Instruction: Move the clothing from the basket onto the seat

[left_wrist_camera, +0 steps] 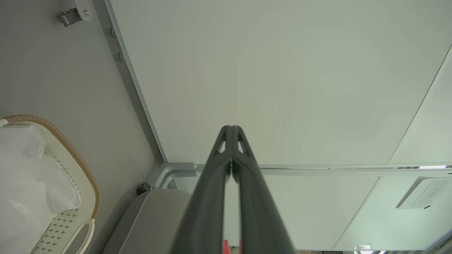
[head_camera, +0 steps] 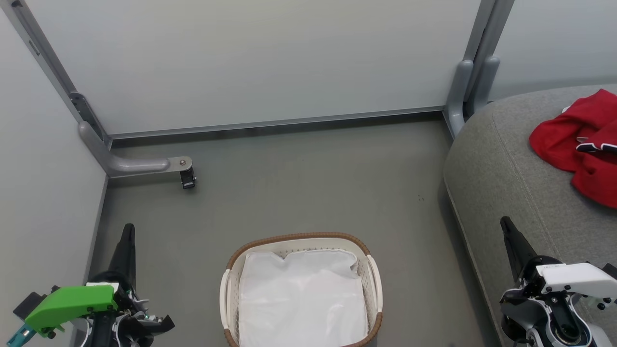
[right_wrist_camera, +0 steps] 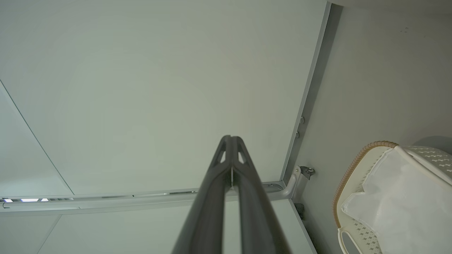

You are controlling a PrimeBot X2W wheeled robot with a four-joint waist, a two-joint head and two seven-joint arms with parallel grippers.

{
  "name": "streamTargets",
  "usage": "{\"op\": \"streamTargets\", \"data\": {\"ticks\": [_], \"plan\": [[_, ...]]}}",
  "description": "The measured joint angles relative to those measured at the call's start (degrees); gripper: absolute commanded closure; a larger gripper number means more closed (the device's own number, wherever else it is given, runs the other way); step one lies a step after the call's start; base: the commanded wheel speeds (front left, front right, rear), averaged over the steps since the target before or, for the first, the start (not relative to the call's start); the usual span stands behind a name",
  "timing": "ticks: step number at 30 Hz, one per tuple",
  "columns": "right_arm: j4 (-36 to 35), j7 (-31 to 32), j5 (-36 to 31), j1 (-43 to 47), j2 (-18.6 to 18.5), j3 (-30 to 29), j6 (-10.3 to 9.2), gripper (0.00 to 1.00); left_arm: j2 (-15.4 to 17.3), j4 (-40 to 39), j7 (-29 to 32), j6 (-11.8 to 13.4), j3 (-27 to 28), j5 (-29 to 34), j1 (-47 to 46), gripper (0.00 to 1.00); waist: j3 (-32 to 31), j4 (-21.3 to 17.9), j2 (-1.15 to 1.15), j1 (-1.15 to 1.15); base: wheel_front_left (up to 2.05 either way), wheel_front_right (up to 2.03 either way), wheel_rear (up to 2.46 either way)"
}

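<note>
The task looks done: the basket point(head_camera: 299, 236) contains just its white liner point(head_camera: 301, 294), with no red in it. The clothing point(head_camera: 569, 140) lies heaped on the seat point(head_camera: 496, 159), right of the basket. The left gripper point(head_camera: 128, 230) and right gripper point(head_camera: 505, 223) flank the basket, fingers pressed together, gripping nothing

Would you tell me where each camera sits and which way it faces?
Head view: from the head, down at the basket and the seat bearing the clothing; left gripper and right gripper low.
Left wrist view: on that wrist, facing the wall panel along its shut fingers.
Right wrist view: the same, mirrored.
All three share the basket.
</note>
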Motion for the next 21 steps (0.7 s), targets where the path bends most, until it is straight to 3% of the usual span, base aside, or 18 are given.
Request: {"op": "streamTargets", "data": {"ticks": [21], "plan": [[0.0, 0.0, 0.0, 0.0, 0.0, 0.0, 0.0, 1.0, 0.0, 0.0, 0.0, -0.01, 0.0, 0.0, 0.0, 1.0, 0.0, 0.0, 0.0, 0.0, 0.0, 0.0, 0.0]]}}
